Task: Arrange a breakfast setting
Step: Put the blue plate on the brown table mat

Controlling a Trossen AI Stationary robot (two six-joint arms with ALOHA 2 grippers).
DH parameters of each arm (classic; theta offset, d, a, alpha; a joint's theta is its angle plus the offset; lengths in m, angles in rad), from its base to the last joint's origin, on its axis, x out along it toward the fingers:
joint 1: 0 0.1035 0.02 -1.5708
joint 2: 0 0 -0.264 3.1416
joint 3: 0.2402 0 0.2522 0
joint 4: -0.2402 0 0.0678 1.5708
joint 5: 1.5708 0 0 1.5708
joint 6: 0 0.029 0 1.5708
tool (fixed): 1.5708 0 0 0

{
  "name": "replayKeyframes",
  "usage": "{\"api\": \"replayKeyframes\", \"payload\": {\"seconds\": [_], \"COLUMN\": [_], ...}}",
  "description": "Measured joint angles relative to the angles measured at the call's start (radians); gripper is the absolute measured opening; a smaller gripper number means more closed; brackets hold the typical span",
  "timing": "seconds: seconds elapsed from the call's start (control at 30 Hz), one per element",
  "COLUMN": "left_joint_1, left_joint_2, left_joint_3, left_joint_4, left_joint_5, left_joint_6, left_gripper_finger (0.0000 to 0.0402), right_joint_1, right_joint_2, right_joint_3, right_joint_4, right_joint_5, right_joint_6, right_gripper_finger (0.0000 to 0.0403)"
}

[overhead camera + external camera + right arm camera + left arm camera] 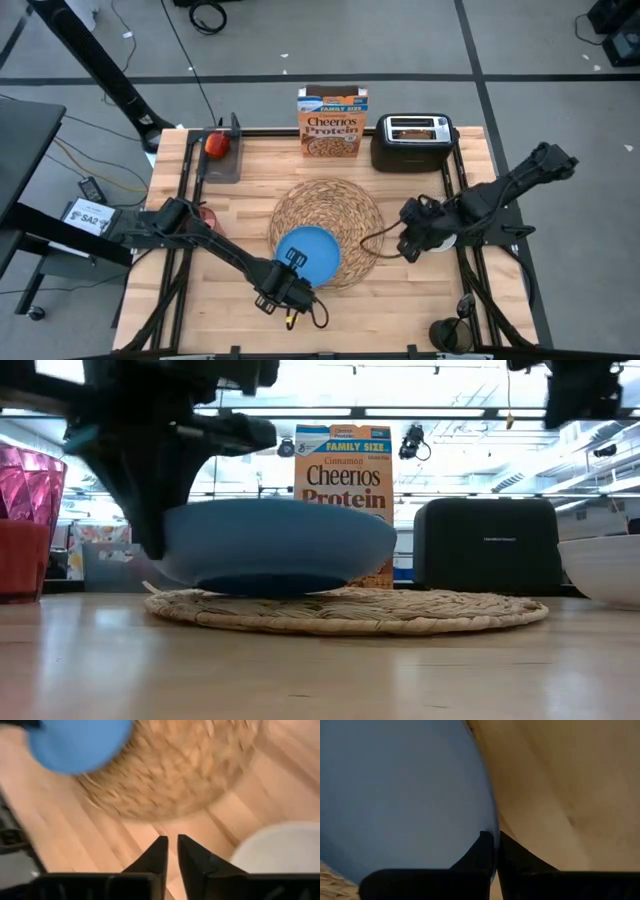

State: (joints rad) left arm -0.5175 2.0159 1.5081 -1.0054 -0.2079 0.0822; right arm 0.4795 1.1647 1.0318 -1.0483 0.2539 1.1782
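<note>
Grey floor crossed by dark tape lines surrounds the light wooden worktop [240,215], and the level view looks past it into a bright hall with ceiling strip lights. At the worktop's far edge stands an orange box [332,123] reading "FAMILY SIZE", "Cinnamon Cheerios Protein", with a black toaster [414,141] just beside it. Centre stage lies the round woven straw placemat [345,205]; the blue plate [308,253] sits tilted over its near edge, its rim clamped between the fingers of the left tool [288,280], one side lifted clear of the weave. The right tool [408,240], fingers nearly together and holding nothing, hangs just off the placemat's right edge, close to a white bowl [605,568]. A translucent pink cup [30,520] stands at the left side, and a red apple [216,144] rests on a dark tray [222,163] at the far left corner
</note>
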Motion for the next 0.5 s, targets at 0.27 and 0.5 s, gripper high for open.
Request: {"api": "replayKeyframes", "payload": {"seconds": [0.27, 0.5], "left_joint_1": [0.001, -0.003], "left_joint_2": [0.000, 0.000], "left_joint_3": [-0.023, 0.008], "left_joint_4": [-0.013, -0.102], "left_joint_5": [0.005, 0.012], "left_joint_6": [-0.008, -0.025], "left_gripper_finger": [0.0037, 0.0107], "right_joint_1": [0.008, -0.048], "right_joint_2": [0.140, 0.200], "right_joint_3": [-0.005, -0.007], "right_joint_4": [-0.122, -0.234], "right_joint_5": [-0.099, -0.125], "right_joint_6": [0.205, 0.240], "right_gripper_finger": [0.0146, 0.0190]}}
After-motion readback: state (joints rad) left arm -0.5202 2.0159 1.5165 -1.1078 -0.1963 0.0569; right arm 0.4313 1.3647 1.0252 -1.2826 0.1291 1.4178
